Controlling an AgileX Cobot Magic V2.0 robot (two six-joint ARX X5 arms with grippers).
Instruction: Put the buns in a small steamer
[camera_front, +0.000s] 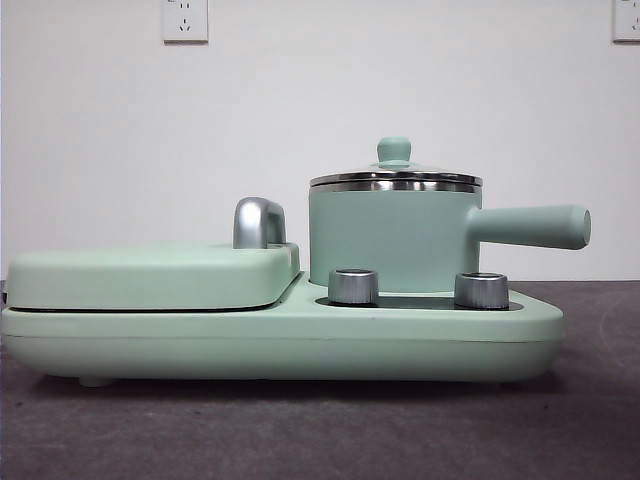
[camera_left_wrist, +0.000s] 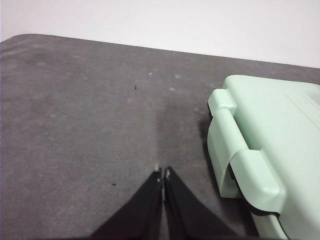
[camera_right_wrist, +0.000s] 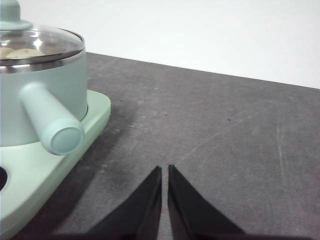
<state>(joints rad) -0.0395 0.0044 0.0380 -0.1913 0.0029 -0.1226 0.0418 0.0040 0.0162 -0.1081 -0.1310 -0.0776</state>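
Cream buns (camera_right_wrist: 20, 52) inside lidded small steamer (camera_front: 395, 240) (right hand (camera_right_wrist: 164, 172) apart).

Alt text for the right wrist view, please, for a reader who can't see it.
A mint-green steamer pot with its glass lid on sits on a green base, long handle sticking out; pale buns show faintly through the lid. The right gripper, jaws nearly together and empty, hangs over bare grey table beside it.
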